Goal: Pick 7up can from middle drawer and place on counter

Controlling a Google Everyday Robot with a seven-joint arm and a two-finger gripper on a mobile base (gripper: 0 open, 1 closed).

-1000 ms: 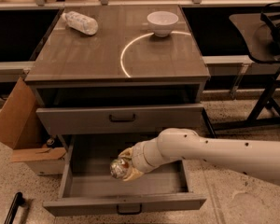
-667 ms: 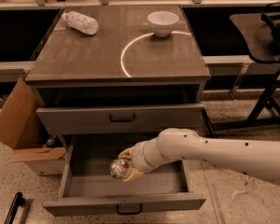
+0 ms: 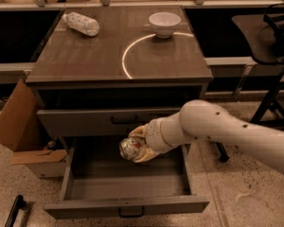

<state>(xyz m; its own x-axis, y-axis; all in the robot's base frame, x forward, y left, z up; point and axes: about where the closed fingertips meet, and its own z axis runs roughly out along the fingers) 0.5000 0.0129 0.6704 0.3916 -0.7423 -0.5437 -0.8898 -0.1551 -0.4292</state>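
tan fingers of our gripper close on the dented 7up can, pinched across its sides over the open middle drawer, near its back wall. the white arm reaches in from the right, under the shut drawer above. we judge the lift is under way; the desk overhead has bare space between bottle and bowl.

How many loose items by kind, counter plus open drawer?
Bottles: 1, plastic bottle lying on the counter
Bowls: 1, white bowl on the counter
Cans: 1, 7up can gripped in the hand over the open middle drawer
Total: 3
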